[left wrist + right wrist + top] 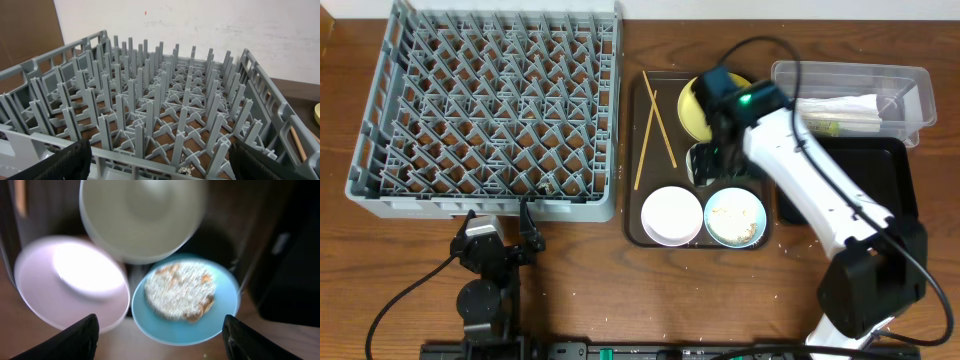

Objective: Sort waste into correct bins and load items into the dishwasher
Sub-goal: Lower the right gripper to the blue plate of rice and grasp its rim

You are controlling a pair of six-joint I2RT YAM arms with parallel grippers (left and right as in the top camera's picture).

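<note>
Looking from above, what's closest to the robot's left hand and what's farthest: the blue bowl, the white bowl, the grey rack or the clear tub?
From the left hand:
1. Grey rack, right in front.
2. White bowl, off to its right.
3. Blue bowl, just past the white one.
4. Clear tub, far right corner.

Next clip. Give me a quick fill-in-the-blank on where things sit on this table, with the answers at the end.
1. The two chopsticks lie on the brown ____.
2. The rice scraps sit in the bowl coloured ____.
3. The crumpled napkin lies inside the clear ____.
4. The left claw faces the grey dish ____.
Missing words: tray; blue; tub; rack.
</note>
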